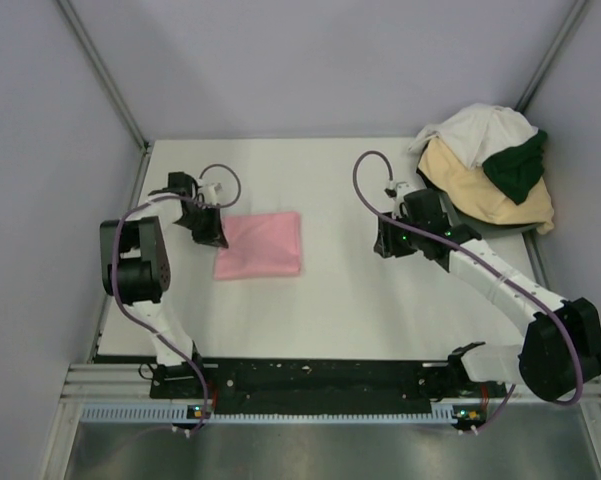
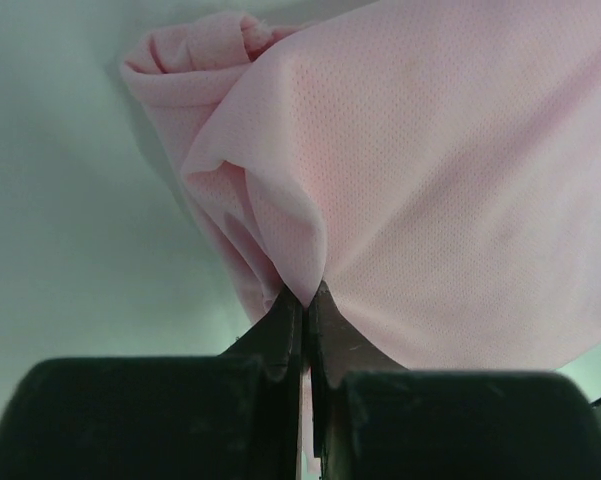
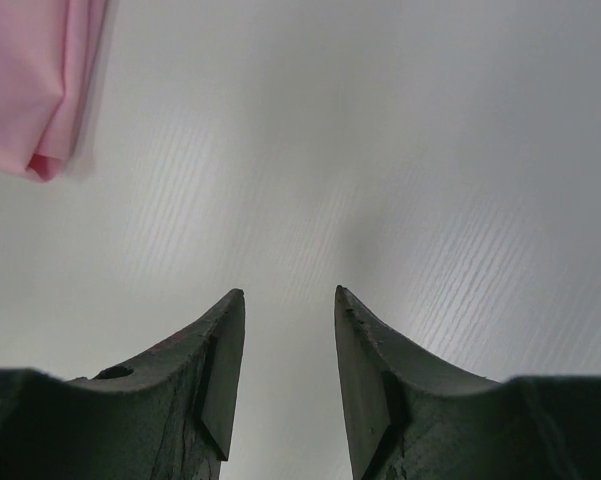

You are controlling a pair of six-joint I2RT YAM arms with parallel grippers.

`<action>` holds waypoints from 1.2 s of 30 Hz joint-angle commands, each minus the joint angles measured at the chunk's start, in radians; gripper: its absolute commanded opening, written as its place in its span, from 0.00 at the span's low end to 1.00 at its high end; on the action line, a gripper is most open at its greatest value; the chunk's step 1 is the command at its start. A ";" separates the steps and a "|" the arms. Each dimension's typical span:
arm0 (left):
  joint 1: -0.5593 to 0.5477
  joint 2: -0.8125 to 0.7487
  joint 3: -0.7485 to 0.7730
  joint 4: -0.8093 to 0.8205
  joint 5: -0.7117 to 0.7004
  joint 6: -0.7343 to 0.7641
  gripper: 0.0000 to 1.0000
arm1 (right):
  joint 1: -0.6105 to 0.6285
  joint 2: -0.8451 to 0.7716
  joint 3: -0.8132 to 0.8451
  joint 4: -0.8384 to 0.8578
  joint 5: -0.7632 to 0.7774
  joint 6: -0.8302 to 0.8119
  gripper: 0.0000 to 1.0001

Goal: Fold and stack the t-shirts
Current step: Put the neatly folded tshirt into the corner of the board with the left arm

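Bench white. Far right corner: loose heap, tan shirt under white shirt and green shirt. Pink shirt folded flat, left of centre. Left hand pinched tight on its left edge. Right hand part open, empty, over bench.

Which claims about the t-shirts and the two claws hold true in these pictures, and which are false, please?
1. The left claw is shut on the pink t-shirt. True.
2. The right claw holds a white t-shirt. False: it is open and empty above the table.
3. The dark green t-shirt rests on the pale tan t-shirt. True.
4. The pink t-shirt lies on that heap. False: it lies folded, apart, on the left.
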 commanded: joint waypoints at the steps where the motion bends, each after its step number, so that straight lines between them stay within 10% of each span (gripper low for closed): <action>1: 0.134 -0.047 0.055 -0.070 -0.087 0.141 0.00 | -0.011 -0.035 0.017 -0.011 0.031 -0.039 0.41; 16: 0.405 0.000 0.186 -0.113 -0.366 0.453 0.00 | -0.013 -0.048 0.038 -0.037 0.068 -0.085 0.41; 29: 0.428 0.068 0.289 -0.049 -0.461 0.513 0.00 | -0.013 -0.070 0.037 -0.051 0.091 -0.110 0.42; 36: 0.429 0.023 0.281 0.019 -0.549 0.485 0.37 | -0.014 -0.071 0.043 -0.056 0.085 -0.118 0.43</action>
